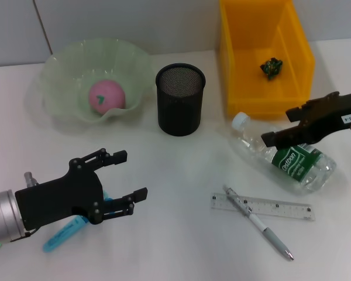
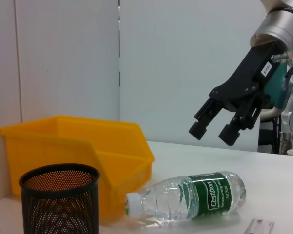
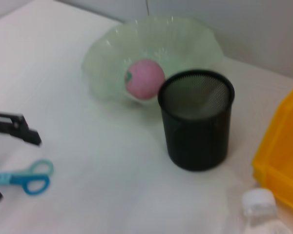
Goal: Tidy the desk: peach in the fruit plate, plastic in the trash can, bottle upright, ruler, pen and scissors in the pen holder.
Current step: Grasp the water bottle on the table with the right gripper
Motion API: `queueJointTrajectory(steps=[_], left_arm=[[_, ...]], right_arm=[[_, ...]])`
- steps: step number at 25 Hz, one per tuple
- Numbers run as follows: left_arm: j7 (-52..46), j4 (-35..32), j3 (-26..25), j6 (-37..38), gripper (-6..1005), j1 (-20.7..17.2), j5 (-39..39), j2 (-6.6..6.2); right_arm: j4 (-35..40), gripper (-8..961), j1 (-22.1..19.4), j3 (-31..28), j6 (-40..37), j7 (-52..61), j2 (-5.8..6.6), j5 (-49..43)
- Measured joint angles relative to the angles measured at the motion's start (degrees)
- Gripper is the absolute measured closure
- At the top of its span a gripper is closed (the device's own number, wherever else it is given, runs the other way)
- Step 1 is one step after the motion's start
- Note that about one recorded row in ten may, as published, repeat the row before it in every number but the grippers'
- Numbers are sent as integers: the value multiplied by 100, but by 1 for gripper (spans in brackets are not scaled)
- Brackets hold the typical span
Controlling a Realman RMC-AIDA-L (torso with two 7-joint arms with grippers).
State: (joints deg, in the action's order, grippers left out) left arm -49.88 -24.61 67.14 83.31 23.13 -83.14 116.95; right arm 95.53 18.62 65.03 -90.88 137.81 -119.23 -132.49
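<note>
Bottle first: the clear plastic water bottle with a green label and white cap (image 1: 284,157) lies on its side on the white worktop (image 1: 181,246), directly beneath the right tool (image 1: 275,139), its cap pointing away toward the black mesh pen holder (image 1: 180,99). The right tool hangs above the labelled middle with its two dark fingers (image 2: 201,128) parted and nothing between them (the left wrist view shows a clear gap down to the bottle). It looks mostly empty, so I judge it light, thin-walled and slick, likely to roll or dent under a hard squeeze; the firmer shoulder just below the cap, or the labelled band, seems the better place to grip before tipping it upright.

The left tool (image 1: 124,182) hovers wide open and empty over the blue-handled scissors (image 1: 67,231), which lie flat beneath and behind it. Stiff and thin, they give little to pinch; the handle end looks the likelier hold.

Beyond the left tool's fingertips, toward the bottle, lie the clear flat ruler (image 1: 262,206) and the silver pen (image 1: 257,222) crossing it. The pink peach (image 1: 106,96) already sits in the pale green wavy plate (image 1: 58,76), and a small dark scrap (image 1: 271,67) lies in the yellow bin (image 1: 298,35).
</note>
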Motion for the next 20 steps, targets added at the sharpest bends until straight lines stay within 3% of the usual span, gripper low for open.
queueJointTrajectory(steps=[6,20], left_arm=[[2,0,3,-8,168,14,0,12],[5,0,18,-9,169,24,0,22]], right_arm=[[-59,113,237,-28,-171,18,15,-857],[-451,114,445,-226,-74,-66,23,-1309]])
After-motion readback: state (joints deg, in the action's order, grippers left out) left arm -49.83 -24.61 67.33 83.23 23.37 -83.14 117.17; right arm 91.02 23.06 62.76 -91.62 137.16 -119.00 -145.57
